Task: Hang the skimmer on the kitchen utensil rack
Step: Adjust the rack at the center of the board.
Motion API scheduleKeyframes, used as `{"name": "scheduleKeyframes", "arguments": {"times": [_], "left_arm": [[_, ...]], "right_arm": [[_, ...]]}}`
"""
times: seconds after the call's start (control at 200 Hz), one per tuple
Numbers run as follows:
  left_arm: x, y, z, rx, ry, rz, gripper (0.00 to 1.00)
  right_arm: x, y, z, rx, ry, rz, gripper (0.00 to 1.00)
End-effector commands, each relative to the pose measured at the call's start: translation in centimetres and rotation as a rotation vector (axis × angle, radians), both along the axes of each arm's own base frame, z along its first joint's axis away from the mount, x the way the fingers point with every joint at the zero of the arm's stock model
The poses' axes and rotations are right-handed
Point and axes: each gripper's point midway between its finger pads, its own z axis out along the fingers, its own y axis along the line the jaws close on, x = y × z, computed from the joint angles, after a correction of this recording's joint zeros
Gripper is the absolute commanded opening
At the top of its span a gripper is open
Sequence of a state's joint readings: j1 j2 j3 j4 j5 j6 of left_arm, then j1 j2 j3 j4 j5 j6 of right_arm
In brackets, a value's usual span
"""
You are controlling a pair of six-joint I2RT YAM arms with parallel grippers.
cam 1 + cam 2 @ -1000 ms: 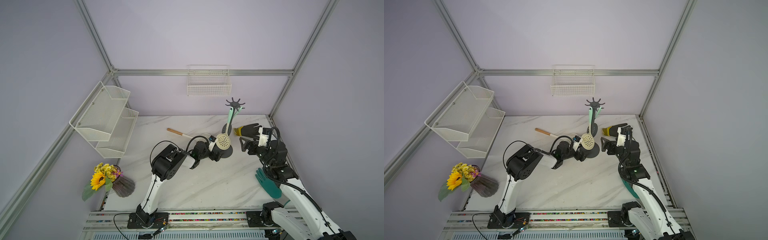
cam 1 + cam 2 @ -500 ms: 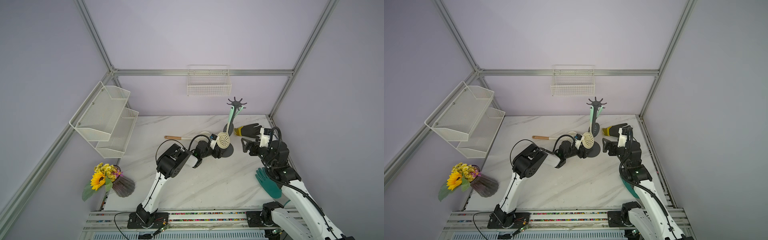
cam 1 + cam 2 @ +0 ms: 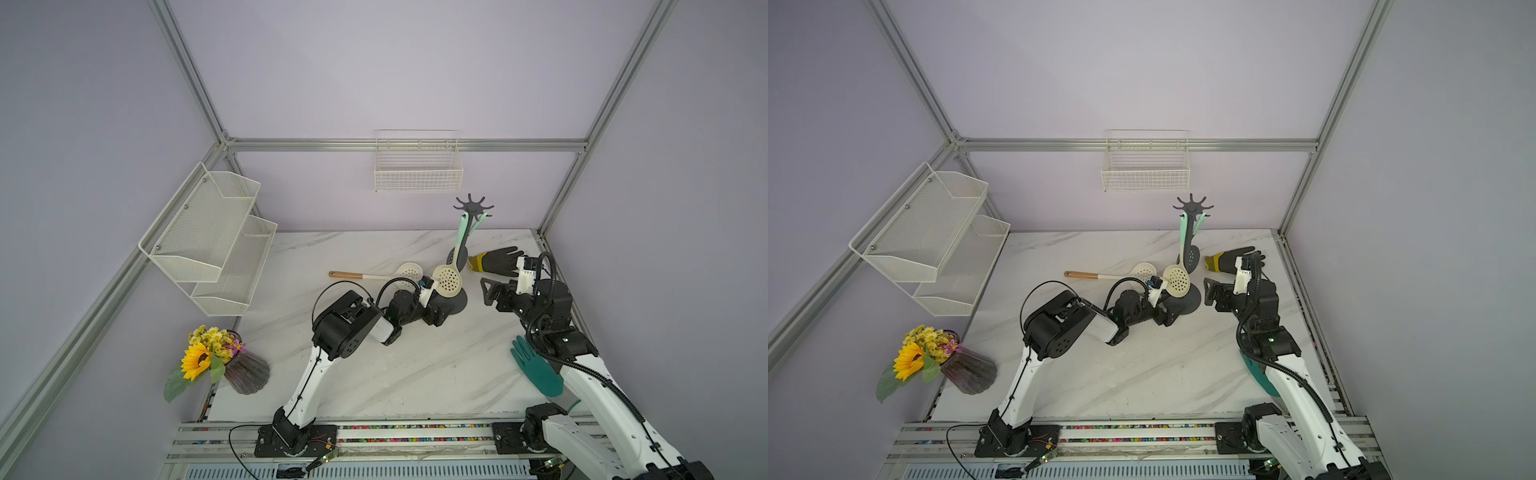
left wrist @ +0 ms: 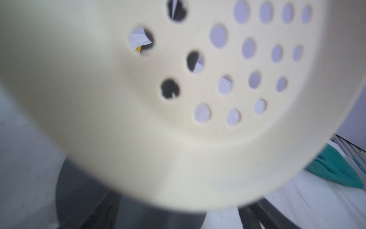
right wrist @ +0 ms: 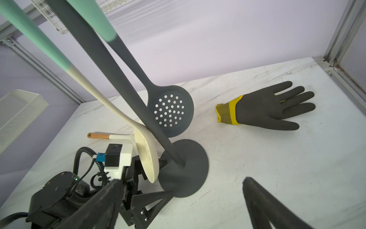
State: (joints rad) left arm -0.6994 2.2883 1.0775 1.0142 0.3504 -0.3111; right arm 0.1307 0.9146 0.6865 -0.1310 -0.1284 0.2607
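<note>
The dark grey kitchen utensil rack point(image 3: 473, 205) point(image 3: 1192, 205) stands at the back right of the table. A cream skimmer point(image 3: 448, 280) point(image 5: 146, 156) with a mint handle hangs from its crown, beside a dark grey skimmer point(image 5: 170, 111). My left gripper point(image 3: 444, 309) point(image 4: 174, 218) is low at the rack's round base point(image 5: 190, 172). It is open, its fingers wide apart either side of the cream head's lower edge, and that head fills the left wrist view. My right gripper point(image 3: 492, 295) point(image 5: 182, 180) is open and holds nothing, just right of the base.
Another cream skimmer point(image 3: 409, 271) with a wooden handle lies on the table left of the rack. A black glove point(image 3: 496, 262) lies behind my right gripper and a teal glove point(image 3: 536, 370) under the right arm. A wire basket point(image 3: 417, 166), a tiered shelf point(image 3: 212, 237) and a flower vase point(image 3: 245, 370) line the walls.
The wooden-handled skimmer on the table has swung round, so its handle now lies level. My left arm has shifted slightly right. The hanging skimmers and my right gripper have barely moved.
</note>
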Motion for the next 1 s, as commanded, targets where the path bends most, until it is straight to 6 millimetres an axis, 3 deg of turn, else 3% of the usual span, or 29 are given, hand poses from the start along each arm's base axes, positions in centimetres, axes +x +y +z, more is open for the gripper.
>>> {"name": "scheduleKeyframes", "arguments": {"times": [0.0, 0.22, 0.39, 0.53, 0.71, 0.77, 0.85, 0.995], "left_arm": [[-0.2, 1.7, 1.1, 0.025, -0.012, 0.068, 0.94], [-2.1, 5.7, 0.5, 0.098, 0.043, 0.167, 0.97], [-2.8, 8.3, 0.5, 0.149, 0.078, 0.244, 0.97], [-3.3, 10.6, 1.2, 0.149, 0.08, 0.306, 0.98], [-2.8, 15.4, 2.8, 0.095, 0.121, 0.445, 0.99], [-2.6, 17.0, 3.6, 0.059, 0.138, 0.483, 0.99], [-2.0, 18.8, 4.5, 0.032, 0.161, 0.531, 1.0], [-1.2, 20.9, 6.2, 0.054, 0.167, 0.586, 1.0]], "right_arm": [[0.4, -0.2, -1.5, 0.015, 0.053, -0.018, 0.97], [0.9, -0.6, -9.3, 0.053, 0.306, -0.094, 0.97], [0.3, 1.0, -13.9, 0.208, 0.424, -0.089, 0.95], [-0.1, 2.2, -15.9, 0.298, 0.451, -0.082, 0.94], [0.3, 3.4, -17.2, 0.332, 0.452, -0.048, 0.9], [0.7, 4.1, -17.1, 0.314, 0.434, -0.024, 0.89], [1.0, 5.3, -18.6, 0.253, 0.447, 0.005, 0.88], [1.8, 8.1, -20.1, 0.184, 0.45, 0.067, 0.86]]}}
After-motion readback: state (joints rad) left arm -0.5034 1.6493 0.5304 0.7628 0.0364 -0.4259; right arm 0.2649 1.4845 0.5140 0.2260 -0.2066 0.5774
